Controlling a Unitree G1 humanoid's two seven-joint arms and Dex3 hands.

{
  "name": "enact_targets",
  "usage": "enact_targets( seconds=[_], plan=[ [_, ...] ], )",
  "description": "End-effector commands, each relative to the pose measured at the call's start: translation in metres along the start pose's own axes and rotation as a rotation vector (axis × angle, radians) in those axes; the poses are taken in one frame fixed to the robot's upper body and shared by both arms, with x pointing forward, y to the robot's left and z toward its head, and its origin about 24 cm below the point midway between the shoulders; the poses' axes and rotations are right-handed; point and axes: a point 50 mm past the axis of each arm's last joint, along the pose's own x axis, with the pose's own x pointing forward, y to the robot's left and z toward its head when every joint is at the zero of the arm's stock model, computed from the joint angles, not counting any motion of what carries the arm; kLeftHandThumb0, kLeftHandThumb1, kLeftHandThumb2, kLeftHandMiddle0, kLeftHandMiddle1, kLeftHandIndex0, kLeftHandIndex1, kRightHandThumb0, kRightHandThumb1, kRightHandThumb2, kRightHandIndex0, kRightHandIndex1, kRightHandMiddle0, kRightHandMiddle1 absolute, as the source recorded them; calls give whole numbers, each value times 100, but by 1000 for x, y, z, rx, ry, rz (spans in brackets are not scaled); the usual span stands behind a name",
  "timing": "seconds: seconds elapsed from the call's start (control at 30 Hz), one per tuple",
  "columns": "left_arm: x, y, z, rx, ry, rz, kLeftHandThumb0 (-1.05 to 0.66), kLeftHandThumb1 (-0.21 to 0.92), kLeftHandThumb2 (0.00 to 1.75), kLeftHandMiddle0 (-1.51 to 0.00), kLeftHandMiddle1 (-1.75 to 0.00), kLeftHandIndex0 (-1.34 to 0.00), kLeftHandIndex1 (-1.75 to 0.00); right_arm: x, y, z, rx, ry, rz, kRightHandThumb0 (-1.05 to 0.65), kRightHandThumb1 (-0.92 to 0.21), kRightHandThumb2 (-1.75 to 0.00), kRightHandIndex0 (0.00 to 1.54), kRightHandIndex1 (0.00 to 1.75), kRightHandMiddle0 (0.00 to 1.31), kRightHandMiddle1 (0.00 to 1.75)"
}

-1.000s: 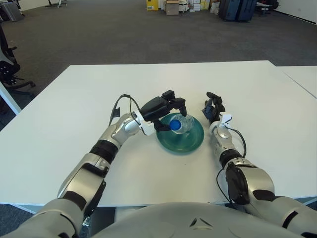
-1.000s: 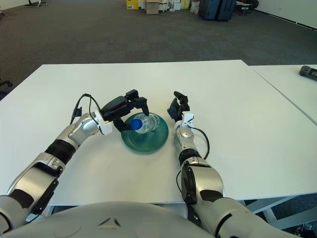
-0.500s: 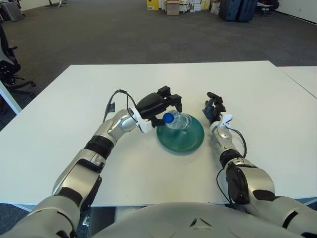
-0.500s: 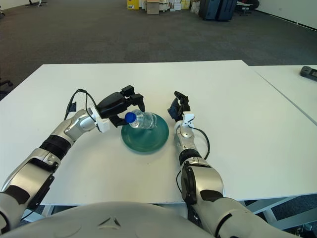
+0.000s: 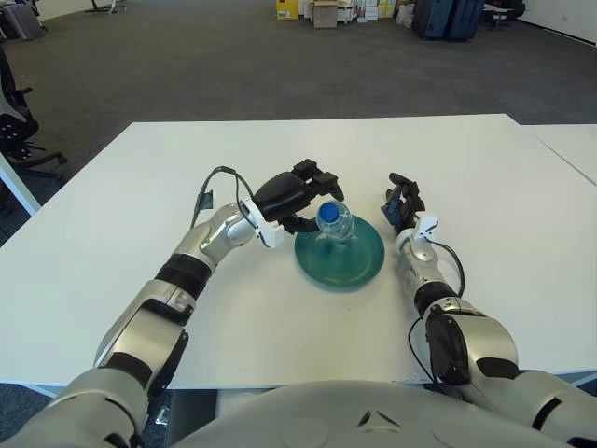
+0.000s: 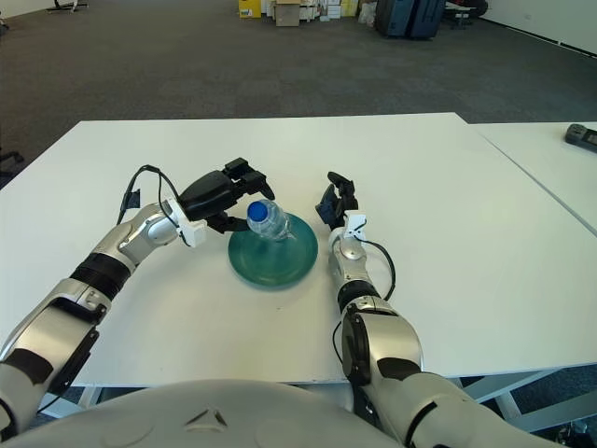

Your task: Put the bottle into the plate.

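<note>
1. Left hand (image 5: 291,194) fingers (image 5: 317,179) look spread beside the bottle (image 5: 334,219), grasping nothing.
2. The bottle is tilted over the green plate (image 5: 359,268) on the counter (image 5: 131,215); placement does not look done.
3. Right hand (image 5: 402,203) sits beside the plate's right; its grip I cannot tell.

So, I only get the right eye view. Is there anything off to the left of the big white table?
Observer: Yes. A black office chair stands on the carpet beyond the left side of the white table.
Operator: Anything nearer to the robot than that?
Observer: A white slab edge, seemingly part of the same table, shows just below the chair at the picture's left border.
</note>
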Motion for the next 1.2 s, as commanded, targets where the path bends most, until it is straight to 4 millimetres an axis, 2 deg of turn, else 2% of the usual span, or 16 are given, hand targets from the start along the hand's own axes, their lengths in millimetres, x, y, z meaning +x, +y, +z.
enact_targets(
  seconds=[0.0,0.17,0.37,0.83,1.17],
  plan=[
    [2,15,-3,55,-12,-2,-103,92,60,-9,-4,0,-41,-4,-6,-7,-7,38,-12,-92,-92,-98,21,0,3,88],
    [1,16,-4,56,-13,-11,-105,92,61,-2,-1,0,-21,-4,-5,-7,-11,38,-7,-92,-92,-98,18,0,0,86],
    [0,18,-5,50,-10,-13,-105,92,60,0,0,0,-15,-3,-5,-7,-16,41,-5,-92,-92,-99,17,0,0,82],
    [-2,19,-6,20,-8,-24,-105,92,63,0,0,0,-24,-2,-5,-7,-20,42,-2,-93,-92,-97,23,2,3,87],
    [-4,21,-9,27,4,-33,-105,92,61,-6,-2,0,-34,-2,-6,-7,-15,44,0,-93,-92,-98,23,1,0,85]
  ],
)
